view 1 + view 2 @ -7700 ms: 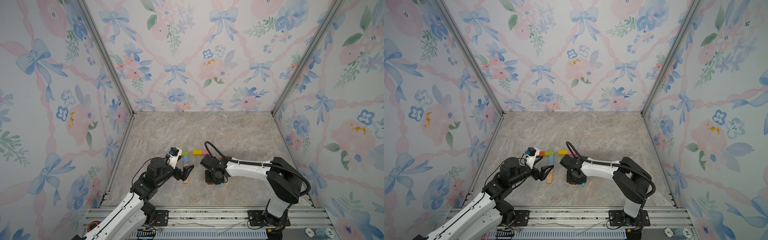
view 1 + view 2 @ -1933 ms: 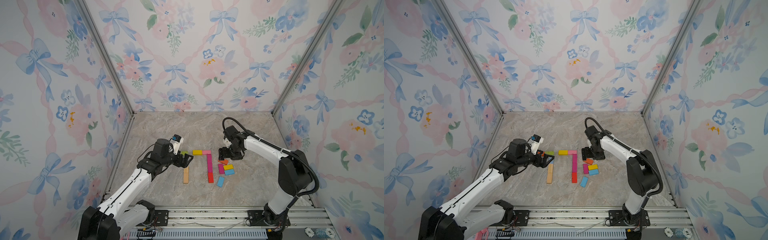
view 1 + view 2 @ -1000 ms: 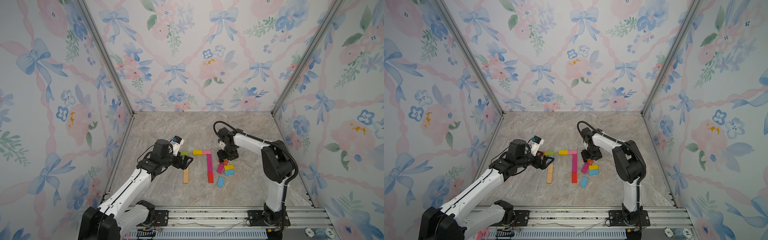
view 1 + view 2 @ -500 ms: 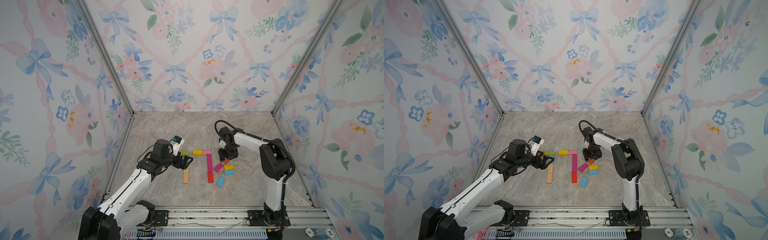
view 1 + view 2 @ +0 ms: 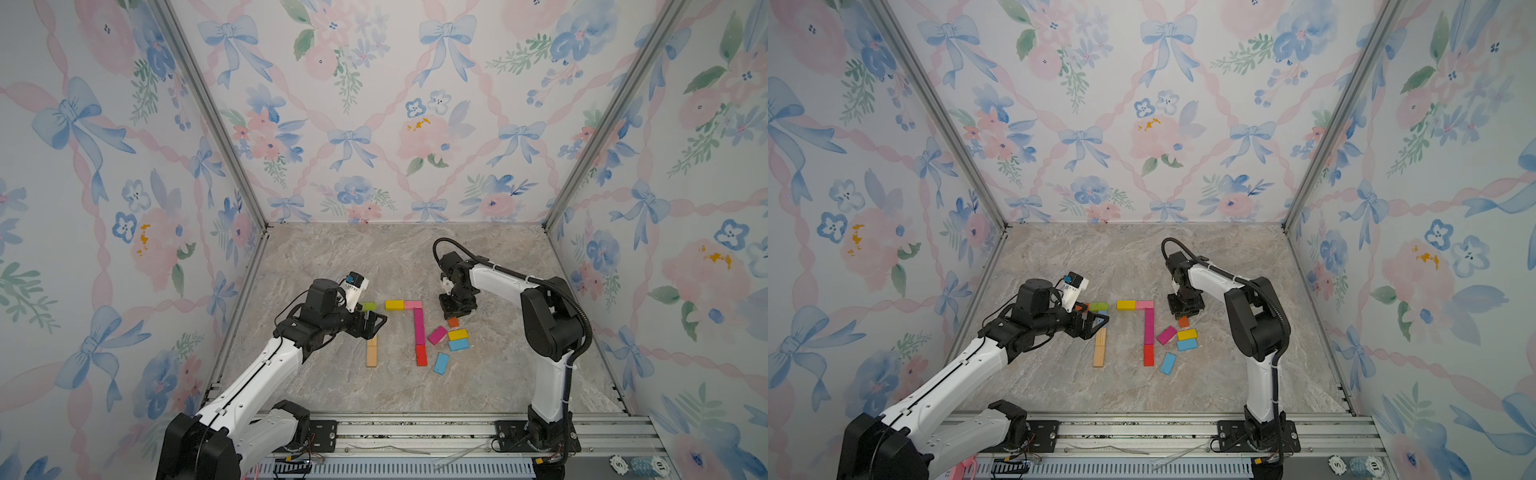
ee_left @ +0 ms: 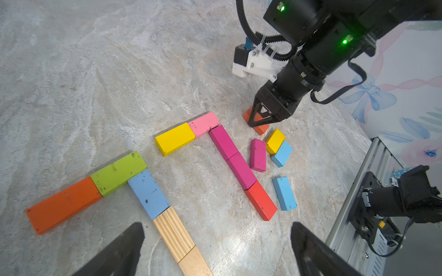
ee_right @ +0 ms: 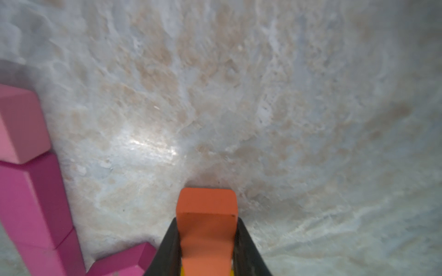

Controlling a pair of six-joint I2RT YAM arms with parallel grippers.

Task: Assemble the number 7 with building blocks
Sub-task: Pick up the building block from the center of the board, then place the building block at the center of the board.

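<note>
The building blocks lie flat on the marble floor in two shapes. One is a yellow (image 5: 394,305), pink (image 5: 412,304), magenta (image 5: 419,326) and red (image 5: 421,355) figure. The other is orange (image 6: 63,204), green (image 6: 118,172), blue (image 6: 148,193) and plain wood (image 5: 371,351). Loose magenta (image 5: 437,335), yellow (image 5: 457,334) and light blue (image 5: 458,344) blocks sit to the right. My right gripper (image 7: 207,222) points down, shut on a small orange block (image 7: 207,215) that rests on the floor (image 5: 453,322). My left gripper (image 5: 374,324) hovers open over the wood pieces, holding nothing (image 6: 216,225).
Another light blue block (image 5: 441,363) lies nearest the front. The metal rail (image 5: 415,432) with both arm bases runs along the front edge. Papered walls close in the left, back and right sides. Poker chips (image 5: 636,463) sit outside at the front right.
My right gripper's fingers have closed onto the orange block beside the loose pile. The left arm has stayed where it was, open.
</note>
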